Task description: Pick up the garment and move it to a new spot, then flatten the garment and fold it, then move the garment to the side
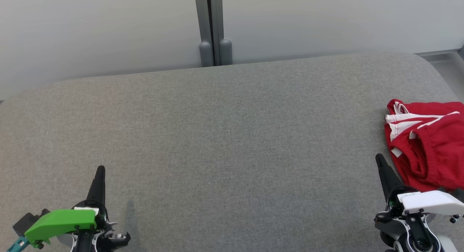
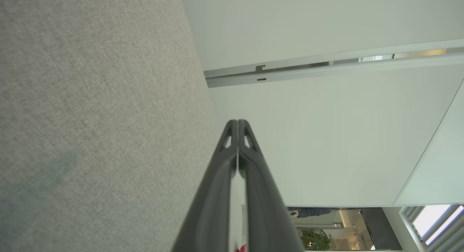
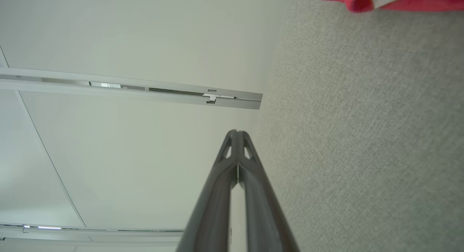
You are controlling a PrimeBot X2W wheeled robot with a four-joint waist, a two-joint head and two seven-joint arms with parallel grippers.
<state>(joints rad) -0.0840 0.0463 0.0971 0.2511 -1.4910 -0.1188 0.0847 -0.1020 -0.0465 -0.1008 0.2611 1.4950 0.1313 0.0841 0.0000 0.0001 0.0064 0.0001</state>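
While the head view looks down on the grey cloth-covered counter (image 1: 232, 136), the red garment (image 1: 427, 147) with white stripes lies crumpled at the counter's right edge, partly cut off by the frame. The right tool (image 1: 378, 157) stands near the front right corner, just beside the garment's left side. Its two dark fingers are pressed together into one point with nothing between them, and the tip is clear of the cloth. The left tool (image 1: 100, 170) sits near the front left corner under a green cover (image 1: 61, 223), its fingers likewise pressed together and empty, well apart from the garment. Beyond the far edge stands a pale wall (image 1: 108, 27) with a grey post (image 1: 212, 27) in the middle.

From the left wrist, the left tool (image 2: 238, 123) shows its fingers meeting at the tip, holding nothing, above the counter (image 2: 90, 118), with the pale wall (image 2: 326, 136) ahead and a green plant (image 2: 315, 239) low in the distance.

From the right wrist, the right tool (image 3: 236, 133) is pressed together and empty above the counter (image 3: 362, 136). The garment (image 3: 417, 1) lies on the cloth at the top right of this view, apart from the fingertips.
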